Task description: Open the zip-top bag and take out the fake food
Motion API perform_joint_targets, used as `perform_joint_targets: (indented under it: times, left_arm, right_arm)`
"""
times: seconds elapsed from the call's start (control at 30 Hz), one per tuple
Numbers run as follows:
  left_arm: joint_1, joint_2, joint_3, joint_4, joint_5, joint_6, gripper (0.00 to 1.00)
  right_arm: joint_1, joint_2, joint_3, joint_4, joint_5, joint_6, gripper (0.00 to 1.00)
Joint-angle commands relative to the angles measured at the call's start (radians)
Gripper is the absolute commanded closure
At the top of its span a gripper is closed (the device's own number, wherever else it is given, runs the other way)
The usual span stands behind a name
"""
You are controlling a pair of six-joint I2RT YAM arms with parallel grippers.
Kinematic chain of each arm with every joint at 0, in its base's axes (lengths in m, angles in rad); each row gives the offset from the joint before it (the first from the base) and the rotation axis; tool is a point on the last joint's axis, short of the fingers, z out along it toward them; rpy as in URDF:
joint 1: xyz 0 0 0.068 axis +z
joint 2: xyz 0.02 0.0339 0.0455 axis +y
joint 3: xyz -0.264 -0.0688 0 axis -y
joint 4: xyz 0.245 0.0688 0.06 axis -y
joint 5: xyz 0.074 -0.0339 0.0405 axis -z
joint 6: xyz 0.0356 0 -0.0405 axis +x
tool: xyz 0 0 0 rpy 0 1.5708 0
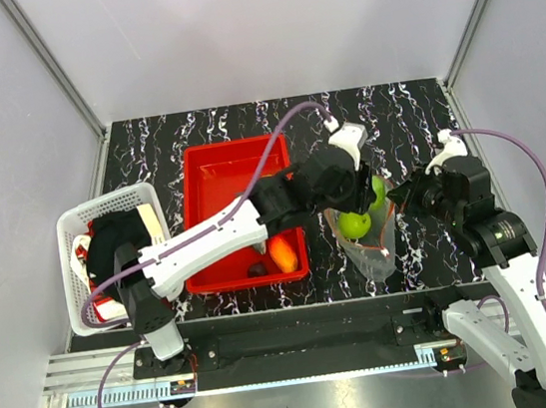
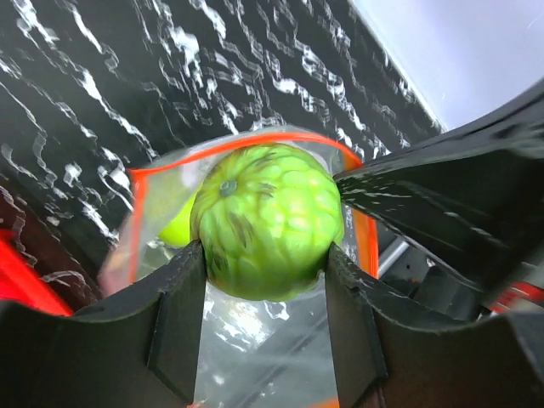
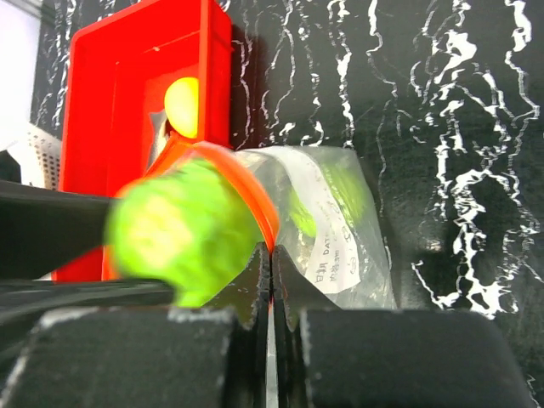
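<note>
The clear zip-top bag (image 1: 373,254) lies right of the red tray, its red-orange zip strip (image 2: 367,234) open in a loop. My left gripper (image 2: 265,255) reaches across to the bag's mouth and is shut on a bumpy green round fruit (image 2: 268,225), also seen from above (image 1: 354,223). A second green fruit (image 1: 380,190) sits inside the bag (image 3: 340,191). My right gripper (image 3: 270,248) is shut on the zip strip at the mouth's edge; from above it (image 1: 396,200) is just right of the bag. An orange fruit (image 1: 282,253), a small dark piece (image 1: 257,268) and a yellow one (image 3: 181,106) lie in the tray.
The red tray (image 1: 210,167) stands left of the bag, partly under my left arm. A white basket (image 1: 112,203) with items stands at the far left. Grey walls enclose the black marbled table (image 1: 412,115).
</note>
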State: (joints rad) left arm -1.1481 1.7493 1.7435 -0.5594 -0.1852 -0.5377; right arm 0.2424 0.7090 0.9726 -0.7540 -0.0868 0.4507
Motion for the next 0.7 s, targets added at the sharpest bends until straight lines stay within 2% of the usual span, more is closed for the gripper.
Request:
perform_joint_targets:
  times: [0.0, 0.1, 0.27, 0.5, 0.67]
  left_arm:
    - [0.028, -0.039, 0.07, -0.017, 0.007, 0.059, 1.0]
    - [0.042, -0.082, 0.048, -0.023, 0.006, 0.068, 1.0]
    - [0.053, -0.288, -0.094, -0.034, -0.08, 0.088, 1.0]
    - [0.198, -0.561, -0.451, -0.149, -0.089, -0.024, 1.0]
    - [0.349, -0.629, -0.749, -0.218, -0.101, -0.149, 1.0]
  right_arm:
    - [0.003, 0.0, 0.049, -0.007, 0.038, -0.037, 1.0]
    - [0.001, 0.003, 0.061, -0.024, 0.074, -0.047, 1.0]
    - [0.003, 0.014, 0.075, -0.051, 0.142, -0.075, 1.0]
    - [0.003, 0.032, 0.069, -0.053, 0.186, -0.092, 1.0]
    - [0.003, 0.037, 0.071, -0.044, 0.17, -0.095, 1.0]
